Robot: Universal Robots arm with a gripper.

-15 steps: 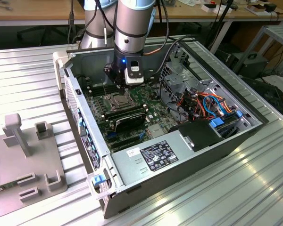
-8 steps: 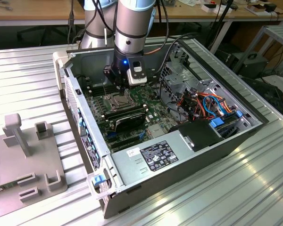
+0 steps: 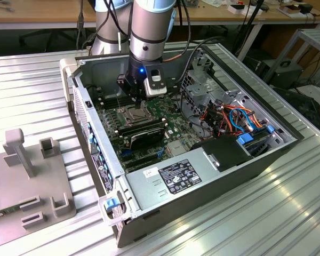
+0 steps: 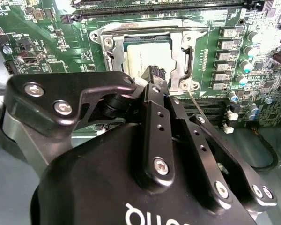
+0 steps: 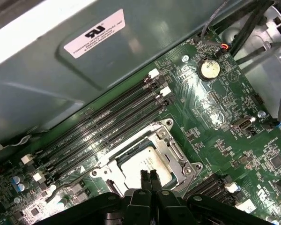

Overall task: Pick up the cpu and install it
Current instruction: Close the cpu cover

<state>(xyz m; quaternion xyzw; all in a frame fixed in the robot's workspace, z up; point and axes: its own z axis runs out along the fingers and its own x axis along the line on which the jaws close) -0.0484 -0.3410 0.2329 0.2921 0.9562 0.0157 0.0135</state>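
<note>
While the cpu [image 5: 135, 165] lies in the socket [image 5: 176, 153], the gripper [image 5: 147, 177] hovers above it, closed.

Socket frame [image 5: 176, 150] around cpu [image 5: 132, 165] (wall [image 5: 61, 89] near)

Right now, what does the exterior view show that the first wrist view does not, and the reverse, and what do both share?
Exterior view: the whole open computer case, its power supply, orange and blue cables, and a grey fixture plate at the exterior view's left. First wrist view: the coin battery and the white latches of the memory slots. Both: the gripper, fingertips together, over the cpu, which lies inside the socket frame on the green motherboard.
</note>
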